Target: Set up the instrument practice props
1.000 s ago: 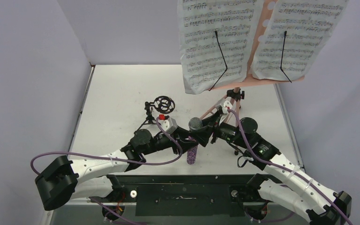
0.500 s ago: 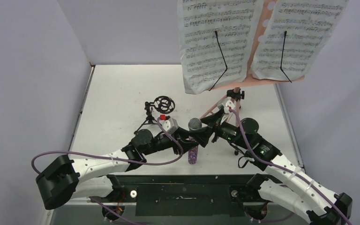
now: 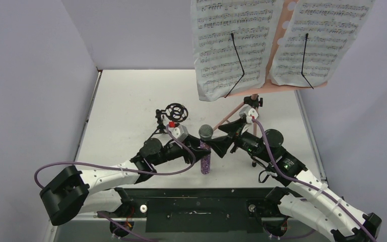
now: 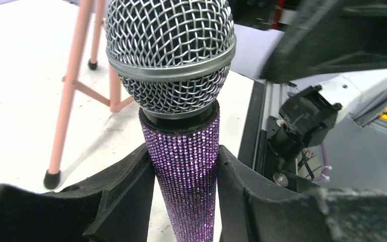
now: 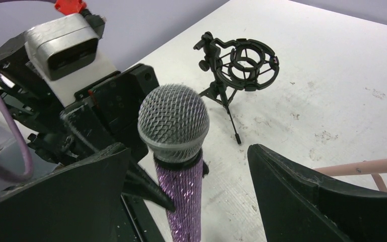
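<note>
the microphone (image 3: pixel 205 148) is clamped upright below its head by the left jaws (right jaws spread wide, untouching); the mic stand (image 3: pixel 174 113) is set beyond-left, nearer that arm.

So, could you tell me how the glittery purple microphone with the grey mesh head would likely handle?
The glittery purple microphone looks rigid, and its beaded handle probably gives the left gripper decent friction. With the wide grey mesh head above a tapering handle, it is likely top-heavy and would tip if stood on end.
</note>
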